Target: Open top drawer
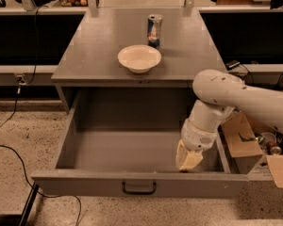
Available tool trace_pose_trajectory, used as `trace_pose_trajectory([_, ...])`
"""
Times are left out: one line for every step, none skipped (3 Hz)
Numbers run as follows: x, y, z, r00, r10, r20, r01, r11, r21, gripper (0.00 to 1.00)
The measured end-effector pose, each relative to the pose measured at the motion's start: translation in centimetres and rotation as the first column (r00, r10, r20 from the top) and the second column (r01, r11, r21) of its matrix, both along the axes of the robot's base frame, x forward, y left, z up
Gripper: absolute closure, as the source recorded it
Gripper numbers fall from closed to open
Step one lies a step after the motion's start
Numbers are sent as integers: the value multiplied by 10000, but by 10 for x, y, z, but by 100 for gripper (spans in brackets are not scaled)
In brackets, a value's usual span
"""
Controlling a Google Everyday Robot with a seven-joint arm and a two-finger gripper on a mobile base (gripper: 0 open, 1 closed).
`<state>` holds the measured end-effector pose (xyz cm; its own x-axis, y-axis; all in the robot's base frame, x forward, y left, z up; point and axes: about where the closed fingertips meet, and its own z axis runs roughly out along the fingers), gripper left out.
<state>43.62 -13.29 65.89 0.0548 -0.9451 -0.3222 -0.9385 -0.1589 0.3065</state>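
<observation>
The top drawer is a deep grey box pulled far out from under the grey cabinet top. Its small black pull handle sits at the middle of the front panel. The drawer's inside shows bare. My gripper hangs from the white arm and reaches down inside the drawer at its right front corner, just behind the front panel.
A white bowl and a can stand on the cabinet top. Cardboard boxes lie on the floor right of the drawer. Black cables run over the floor at the left. Dark shelving stands behind.
</observation>
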Motion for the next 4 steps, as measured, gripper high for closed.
trace_pose_trajectory([-29,-5,8,9966,-491,-655,511,9982,302,100])
trace_pose_trajectory([-45,-13,28,9938,-972,-539,993,9943,387,100])
trace_pose_trajectory([-42,-33,68,9789,-1782,1000,1775,9840,153,100])
trace_pose_trajectory([-32,-51,102,9326,-2626,2475,2668,9636,171,100])
